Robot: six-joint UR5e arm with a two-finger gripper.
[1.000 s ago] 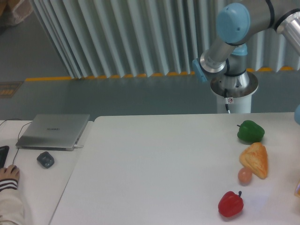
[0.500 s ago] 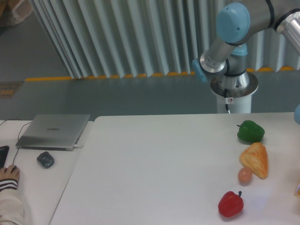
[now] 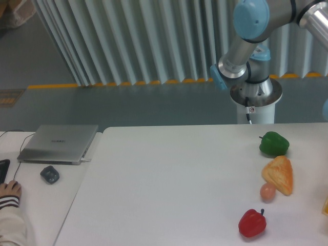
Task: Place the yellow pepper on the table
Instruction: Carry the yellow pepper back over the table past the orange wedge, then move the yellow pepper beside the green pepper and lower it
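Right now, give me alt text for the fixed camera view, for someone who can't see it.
A white table holds a green pepper, an orange-yellow wedge, a small pinkish ball and a red pepper along its right side. The robot arm rises behind; its claw is out of frame. A closed laptop sits far left.

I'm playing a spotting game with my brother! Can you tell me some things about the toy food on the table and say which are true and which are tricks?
1. The green pepper lies farther back on the table than the red pepper. True.
2. The little pinkish ball sits on the laptop. False: it lies beside the orange wedge, touching or nearly so.
3. The laptop is closed. True.
4. The robot's hand is holding the red pepper. False: the pepper lies on the table, and the hand is out of view.
5. The red pepper is nearest the front edge. True.
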